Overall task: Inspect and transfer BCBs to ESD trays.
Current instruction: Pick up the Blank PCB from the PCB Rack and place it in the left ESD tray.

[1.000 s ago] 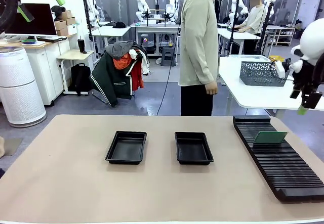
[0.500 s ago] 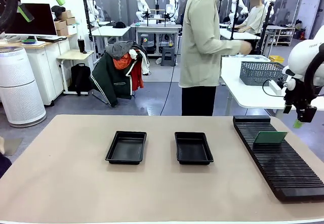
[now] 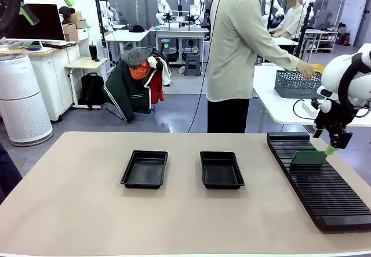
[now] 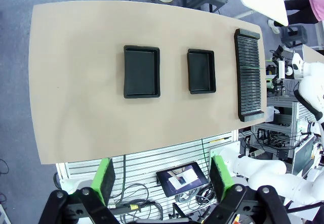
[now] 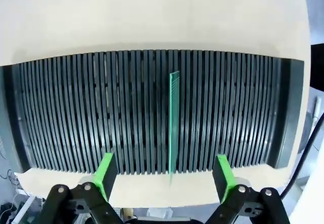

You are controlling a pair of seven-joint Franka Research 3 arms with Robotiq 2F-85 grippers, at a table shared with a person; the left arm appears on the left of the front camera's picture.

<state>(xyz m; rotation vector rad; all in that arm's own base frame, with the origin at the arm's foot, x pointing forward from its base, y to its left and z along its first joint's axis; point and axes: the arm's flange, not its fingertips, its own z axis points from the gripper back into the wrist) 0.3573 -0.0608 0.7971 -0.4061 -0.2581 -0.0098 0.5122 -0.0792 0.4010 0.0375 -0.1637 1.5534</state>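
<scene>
Since a second ago, the right gripper point(image 3: 331, 147) has come down from beside the far white table and now hangs just over the far end of the black slotted rack point(image 3: 324, 193), close to the right edge of the one BCB point(image 3: 309, 158). The person point(image 3: 237, 42) beyond the table has also turned, and one hand point(image 3: 305, 69) now reaches to the grey mesh basket point(image 3: 298, 84) on the white table behind.

We see the BCB standing upright on its long edge in a slot near the far end of the rack, at the right side of the beige table point(image 3: 69, 210). In the right wrist view it appears edge-on as a thin green line, between the two green pads point(image 5: 105, 176). The jaws stand wide apart, clear of the board and holding nothing.

Two ESD trays lie side by side near the middle of the table: the left tray point(image 3: 144, 169) and the right tray point(image 3: 221, 170), set apart from each other and well apart from the rack. Both show bare black floors.

The left gripper point(image 4: 163, 182) hangs high above the table, looking down at a slant on the trays and rack, with its jaws spread wide and nothing between them.
</scene>
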